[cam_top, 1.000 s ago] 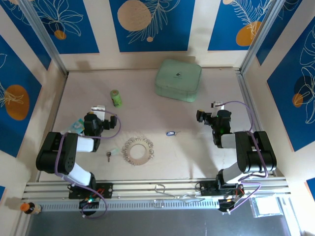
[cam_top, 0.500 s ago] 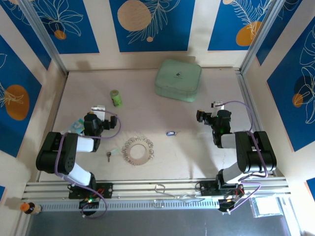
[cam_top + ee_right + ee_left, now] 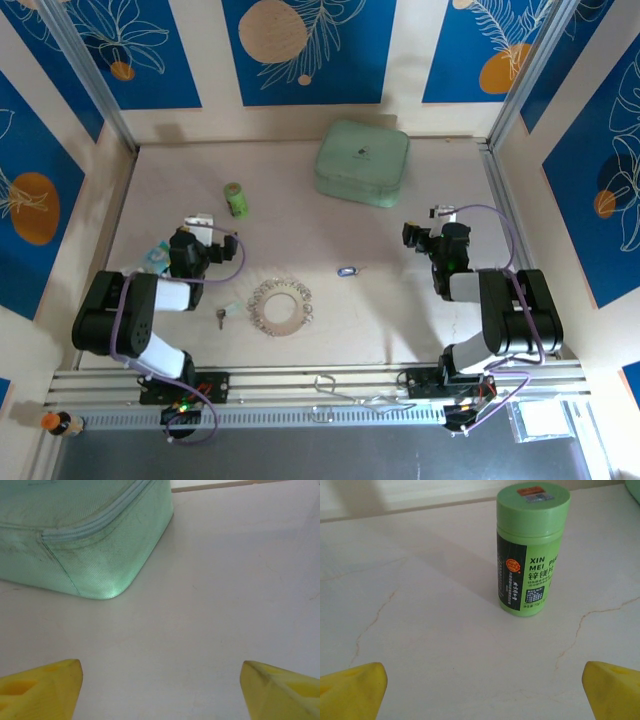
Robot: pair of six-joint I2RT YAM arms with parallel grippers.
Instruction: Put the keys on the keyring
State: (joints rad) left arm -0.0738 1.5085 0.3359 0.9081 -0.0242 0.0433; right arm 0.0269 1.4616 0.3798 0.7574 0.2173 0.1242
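A ring (image 3: 280, 306) lies flat on the bench (image 3: 400, 320), not far from the near edge and a little left of its middle. It is a wide beige ring with a bumpy rim. Nothing is threaded on it that can be made out from above. A dark-headed key (image 3: 220, 318) lies near its left side, apart from the rim, with a small pale bit next to it that is too small to identify. The small keyring with its blue tag (image 3: 347, 271) lies further in, towards the middle of the bench, to the right of the ring and well clear of it.

Both arms are folded low, one towards the left edge and one towards the right edge, with neither near the key or either ring. The left gripper (image 3: 481, 687) has its jaws wide apart, the yellow fingertips (image 3: 351, 690) in the bottom corners of its wrist view, and it holds nothing. It faces a green bottle (image 3: 532, 547) that stands upright on the bare bench ahead of it, lid on, with a dark label on its side.

The right gripper (image 3: 160, 680) is likewise spread wide and holds nothing, with bare bench between its yellow tips. A rounded corner of the mint-green case (image 3: 95, 540), with its zip seam, sits ahead and to its left. In the overhead view the case rests close to the far edge, slightly right of the middle.
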